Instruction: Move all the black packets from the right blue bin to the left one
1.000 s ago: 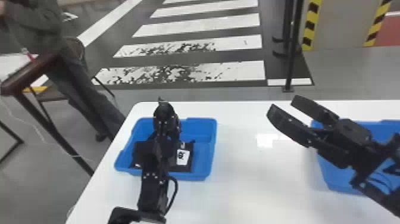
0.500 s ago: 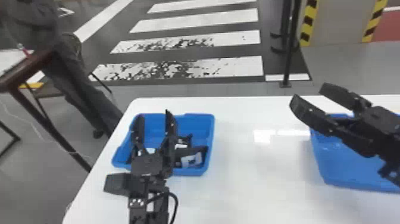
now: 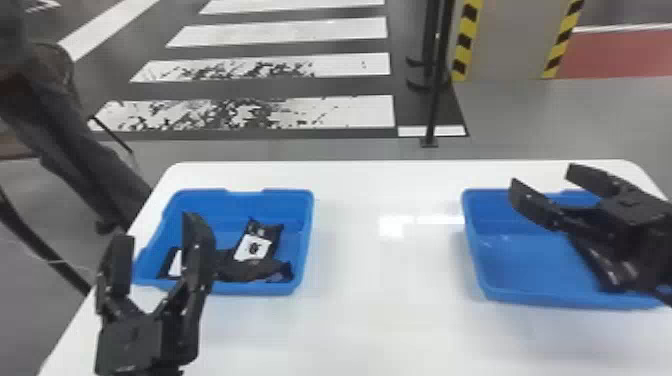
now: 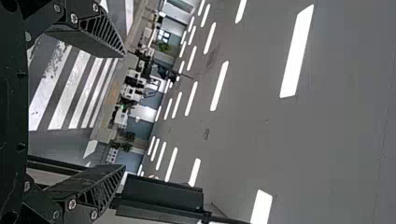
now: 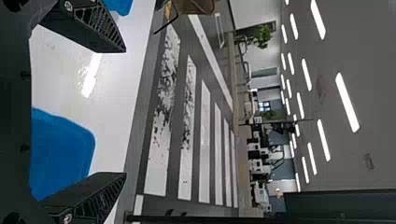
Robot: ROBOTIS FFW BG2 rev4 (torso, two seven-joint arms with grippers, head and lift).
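Left bin [image 3: 240, 201], right bin [image 3: 525, 272] well apart on table [image 3: 360, 320]; packets [image 3: 255, 247] inside left bin; crosswalk [image 3: 345, 65] behind

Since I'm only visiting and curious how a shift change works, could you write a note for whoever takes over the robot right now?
Left tool: open, holding nothing, by the near side of the left blue plastic bin.
Right tool: open, nothing between its tips, above the right blue plastic bin.
Done: at least two black packets with white labels lie in the left bin.
Left: move over any packets remaining in the right bin; the right arm hides part of it, so I can't tell whether any do.
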